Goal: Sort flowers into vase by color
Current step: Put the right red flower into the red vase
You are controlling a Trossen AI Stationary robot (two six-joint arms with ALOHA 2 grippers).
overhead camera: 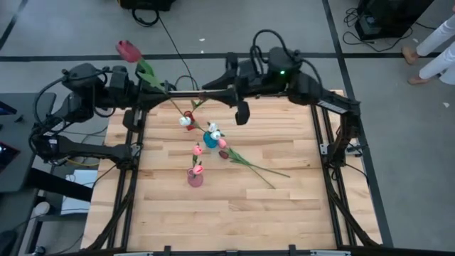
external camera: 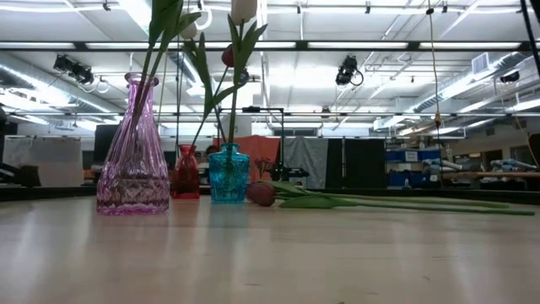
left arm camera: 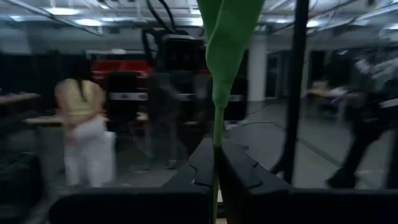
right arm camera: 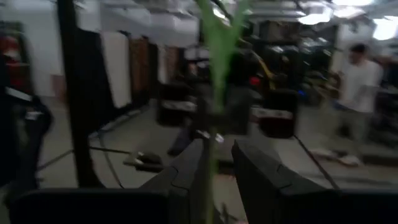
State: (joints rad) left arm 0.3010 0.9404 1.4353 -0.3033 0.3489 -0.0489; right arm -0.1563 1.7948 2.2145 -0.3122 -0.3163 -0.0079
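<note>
- Three ribbed glass vases stand grouped mid-table: pink vase (external camera: 133, 152) nearest, red vase (external camera: 186, 173) farthest, blue vase (external camera: 229, 174) between, each holding tulips.
- Two loose flowers (overhead camera: 249, 162) lie flat on the wooden table (overhead camera: 284, 206) beside the blue vase (thin green stems pointing away from it).
- Left gripper (overhead camera: 169, 90), raised over the far table edge, pinches the stem of a dark pink tulip (overhead camera: 129, 50); bloom hangs beyond the table.
- Right gripper (overhead camera: 202, 89) faces it there; its fingers (right arm camera: 261, 180) stand slightly apart, contact with the stem uncertain.
</note>
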